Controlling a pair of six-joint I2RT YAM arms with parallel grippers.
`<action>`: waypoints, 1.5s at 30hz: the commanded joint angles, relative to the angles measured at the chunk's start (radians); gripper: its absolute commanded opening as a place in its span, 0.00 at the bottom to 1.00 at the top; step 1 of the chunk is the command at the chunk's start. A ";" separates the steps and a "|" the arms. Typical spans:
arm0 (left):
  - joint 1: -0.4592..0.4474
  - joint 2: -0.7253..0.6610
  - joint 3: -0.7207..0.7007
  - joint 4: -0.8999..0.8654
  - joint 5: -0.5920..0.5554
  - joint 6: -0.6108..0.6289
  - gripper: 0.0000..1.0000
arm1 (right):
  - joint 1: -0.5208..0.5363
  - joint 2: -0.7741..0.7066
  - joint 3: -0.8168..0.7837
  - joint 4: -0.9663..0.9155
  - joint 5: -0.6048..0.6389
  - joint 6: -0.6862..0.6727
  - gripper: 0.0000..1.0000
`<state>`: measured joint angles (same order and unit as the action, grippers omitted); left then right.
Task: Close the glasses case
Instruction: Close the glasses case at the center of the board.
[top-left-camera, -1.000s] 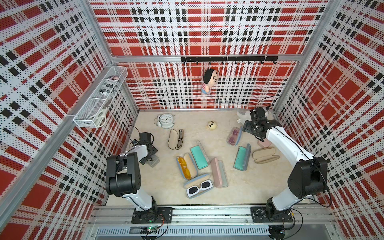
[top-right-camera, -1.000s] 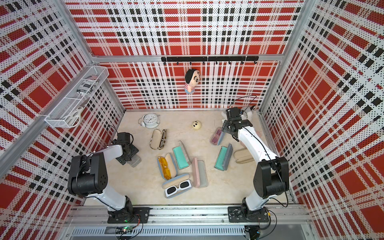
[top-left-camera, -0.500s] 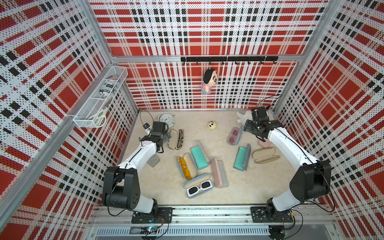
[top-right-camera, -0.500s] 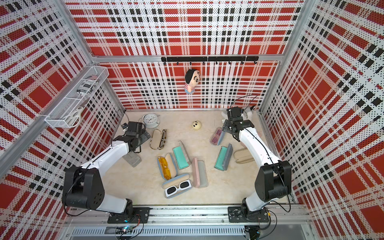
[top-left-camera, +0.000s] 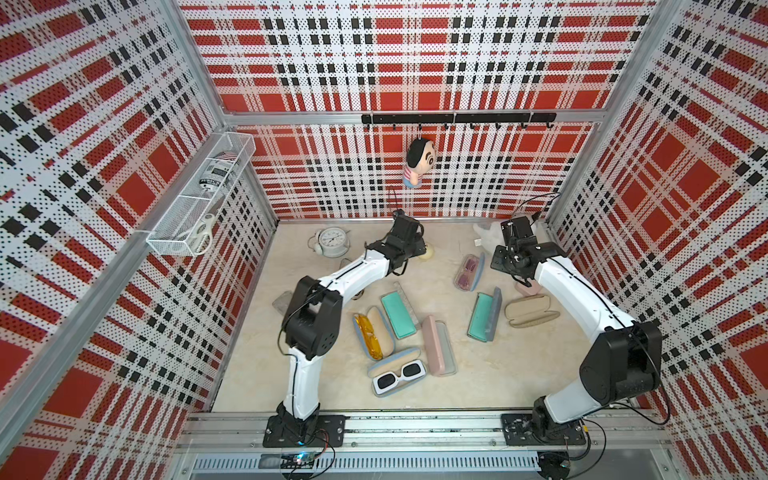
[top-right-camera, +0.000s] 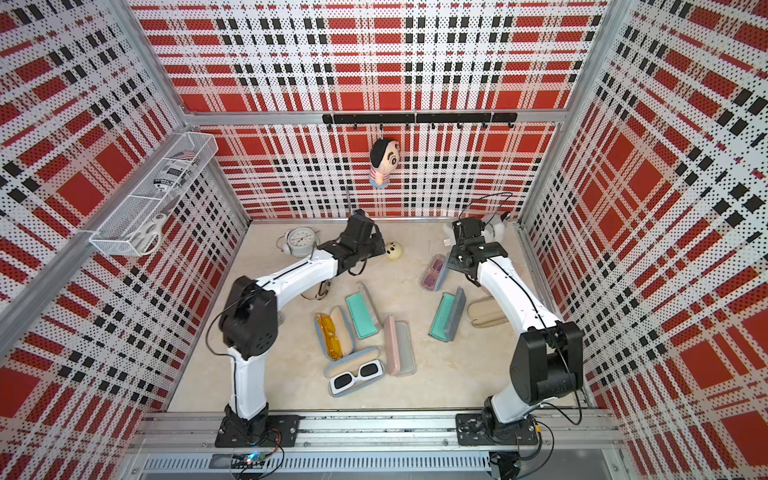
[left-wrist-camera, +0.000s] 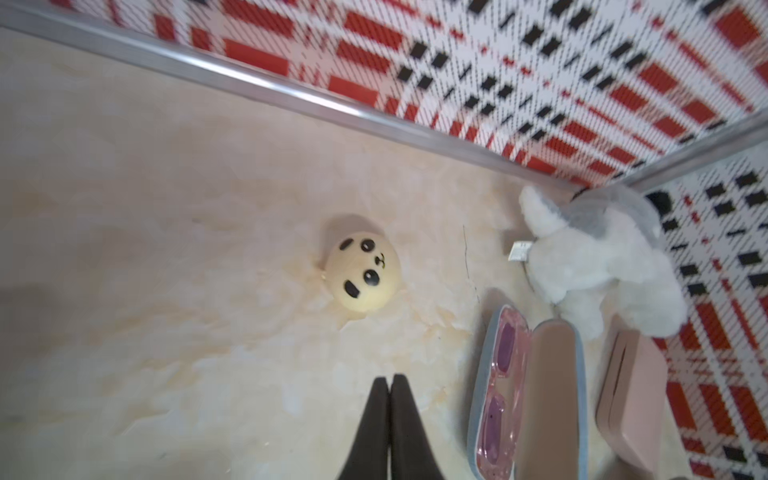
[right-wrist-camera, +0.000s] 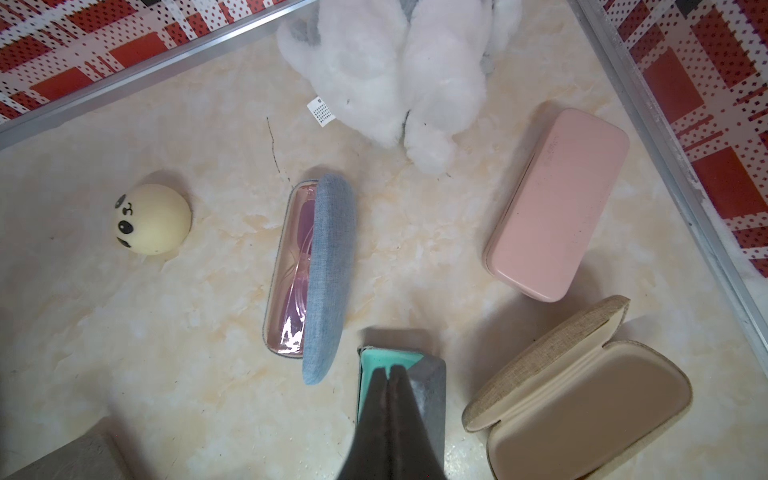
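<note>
Near the back wall, right of centre, lies the blue fabric-covered hard-shell glasses case (right-wrist-camera: 330, 266), its lid partway up over pink sunglasses (right-wrist-camera: 299, 257). I judge it light, rigid and apt to skid, so I'd press the lid's free long edge down. Both the left gripper (left-wrist-camera: 390, 384) and the right gripper (right-wrist-camera: 390, 374) are pinched together, empty.

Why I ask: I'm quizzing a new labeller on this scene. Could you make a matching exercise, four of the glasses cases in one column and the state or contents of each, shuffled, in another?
Things:
1. denim-blue case
2. pink case beside the white plush
3. beige linen case
4. case nearest the arms' bases

States:
A. shut
B. open, empty
C. holds pink glasses
D. holds white sunglasses

Pairs: 1-C, 2-A, 3-B, 4-D.
</note>
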<state>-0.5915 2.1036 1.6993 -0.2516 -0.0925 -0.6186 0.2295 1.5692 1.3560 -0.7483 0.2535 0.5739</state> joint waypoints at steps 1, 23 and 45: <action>-0.035 0.105 0.095 -0.002 0.103 0.056 0.05 | 0.008 0.058 -0.019 0.038 -0.025 0.007 0.03; -0.074 0.385 0.315 -0.014 0.232 0.074 0.05 | 0.013 0.427 0.199 0.073 -0.001 -0.012 0.09; -0.111 0.458 0.393 -0.044 0.262 0.053 0.06 | 0.013 0.516 0.296 0.081 -0.068 -0.072 0.12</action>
<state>-0.6971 2.5298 2.0563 -0.2825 0.1551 -0.5613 0.2356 2.0693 1.6318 -0.6689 0.2146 0.5125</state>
